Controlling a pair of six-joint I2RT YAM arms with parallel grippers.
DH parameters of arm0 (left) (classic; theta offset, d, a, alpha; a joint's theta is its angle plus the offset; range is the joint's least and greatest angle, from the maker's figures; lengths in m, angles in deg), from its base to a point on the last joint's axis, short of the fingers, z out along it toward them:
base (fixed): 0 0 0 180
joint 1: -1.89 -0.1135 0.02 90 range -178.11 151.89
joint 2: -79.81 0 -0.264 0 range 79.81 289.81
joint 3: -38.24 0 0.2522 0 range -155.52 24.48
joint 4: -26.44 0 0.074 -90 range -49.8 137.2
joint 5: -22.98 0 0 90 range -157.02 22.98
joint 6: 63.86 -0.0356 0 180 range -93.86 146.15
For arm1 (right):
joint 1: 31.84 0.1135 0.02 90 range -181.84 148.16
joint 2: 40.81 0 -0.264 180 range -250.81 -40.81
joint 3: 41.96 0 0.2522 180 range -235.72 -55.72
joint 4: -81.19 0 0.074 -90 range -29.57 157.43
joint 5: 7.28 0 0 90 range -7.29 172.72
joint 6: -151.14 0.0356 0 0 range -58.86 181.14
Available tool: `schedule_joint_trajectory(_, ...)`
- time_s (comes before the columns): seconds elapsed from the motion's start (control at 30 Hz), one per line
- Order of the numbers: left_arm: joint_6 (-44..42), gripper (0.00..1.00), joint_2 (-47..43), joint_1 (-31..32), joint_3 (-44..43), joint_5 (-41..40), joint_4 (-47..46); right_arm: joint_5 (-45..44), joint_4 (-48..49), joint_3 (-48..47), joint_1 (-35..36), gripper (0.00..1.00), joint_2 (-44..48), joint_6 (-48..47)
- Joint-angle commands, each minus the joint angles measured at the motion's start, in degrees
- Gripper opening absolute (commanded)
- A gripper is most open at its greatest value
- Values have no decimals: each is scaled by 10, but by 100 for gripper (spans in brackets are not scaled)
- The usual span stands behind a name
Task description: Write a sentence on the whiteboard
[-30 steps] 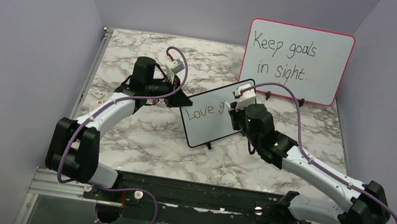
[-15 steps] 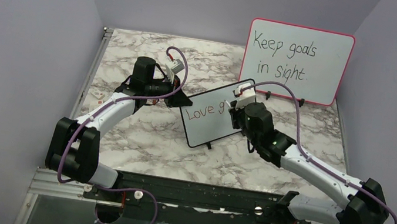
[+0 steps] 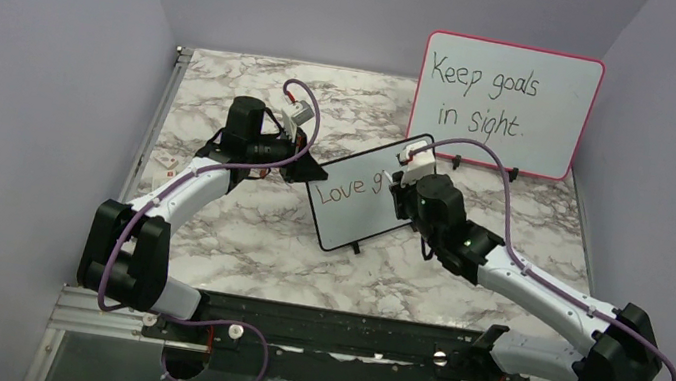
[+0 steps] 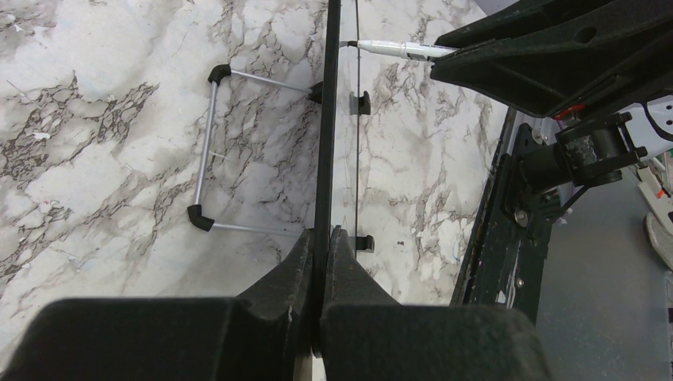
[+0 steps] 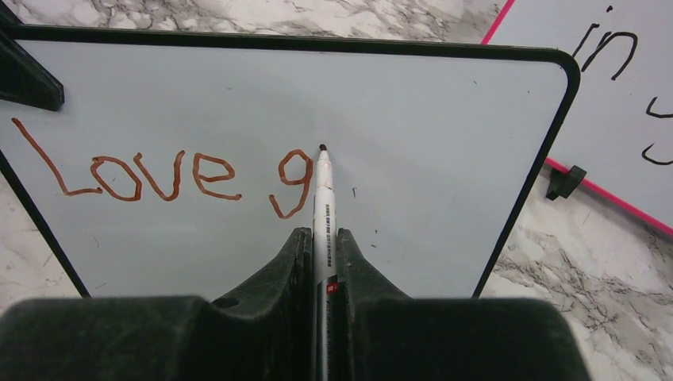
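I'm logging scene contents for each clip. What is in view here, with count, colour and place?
whiteboard: one, white with a black frame, standing mid-table
sentence: one, unfinished, reddish-brown "Love g", on the whiteboard
marker: one, white barrel, tip at the board beside the g
wire stand: one, silver with black ends, behind the whiteboard
pink-framed board: one, white, black "Keep goals in sight", far right
table: one, white-grey marble
left gripper: one, black, shut on the whiteboard's edge
right gripper: one, black, shut on the marker
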Motion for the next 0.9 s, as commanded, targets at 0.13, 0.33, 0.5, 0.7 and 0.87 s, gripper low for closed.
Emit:
schedule_joint_trajectory(0.13, -56, 0, 26, 6, 15, -95, 63, 1, -17, 16, -6, 0, 3, 13)
schedule_joint_trajectory(0.33, -56, 0, 26, 6, 15, -96, 63, 1, -42, 19, -6, 0, 10, 17)
schedule_joint_trajectory(0.5, -56, 0, 26, 6, 15, -96, 63, 6, -52, 21, -6, 1, 12, 20)
schedule_joint_trajectory(0.7, -56, 0, 28, 6, 15, -96, 64, 18, -59, 18, -6, 0, 10, 21)
schedule_joint_trajectory(0.87, -56, 0, 29, 6, 15, -96, 64, 20, -58, 16, -6, 1, 11, 18)
